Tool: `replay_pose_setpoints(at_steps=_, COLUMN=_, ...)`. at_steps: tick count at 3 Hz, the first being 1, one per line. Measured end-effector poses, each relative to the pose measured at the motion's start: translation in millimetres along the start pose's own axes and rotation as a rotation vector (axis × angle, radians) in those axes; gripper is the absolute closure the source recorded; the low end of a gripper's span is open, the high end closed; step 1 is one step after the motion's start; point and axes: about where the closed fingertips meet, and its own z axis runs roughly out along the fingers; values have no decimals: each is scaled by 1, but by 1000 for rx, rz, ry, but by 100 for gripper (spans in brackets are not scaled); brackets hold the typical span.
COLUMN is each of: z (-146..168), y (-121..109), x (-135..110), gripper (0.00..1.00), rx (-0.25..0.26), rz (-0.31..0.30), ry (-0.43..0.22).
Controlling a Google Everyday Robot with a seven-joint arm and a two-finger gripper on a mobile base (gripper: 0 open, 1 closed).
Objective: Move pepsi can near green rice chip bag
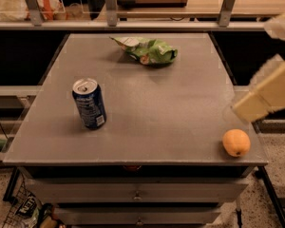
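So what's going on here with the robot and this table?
The robot hasn't picked anything up yet. The pepsi can stands upright on the left side of the table, well apart from the green rice chip bag lying near the far edge. The gripper is over at the right edge, close to an orange.

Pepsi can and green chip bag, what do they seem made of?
Pepsi can: likely aluminium, glossy blue print, silver top. Green rice chip bag: probably thin plastic film, shiny and wrinkled. Gripper hovers by the right edge of the table.
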Motion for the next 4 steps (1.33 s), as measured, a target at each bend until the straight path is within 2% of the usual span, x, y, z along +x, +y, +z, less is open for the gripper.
replay_pose_setpoints(at_steps=1, z=14, y=16, x=21, gripper=0, rx=44, rz=35, ry=-106)
replay_pose_setpoints(at_steps=2, z=39, y=27, x=26, gripper=0, rx=66, rz=33, ry=-216)
replay_pose_setpoints(at_steps=3, z=63, y=36, x=23, gripper=0, rx=38, rz=64, ry=-318)
replay_pose_setpoints(at_steps=4, z=85, y=50, x=13, gripper=0, rx=-17, rz=112, ry=-428)
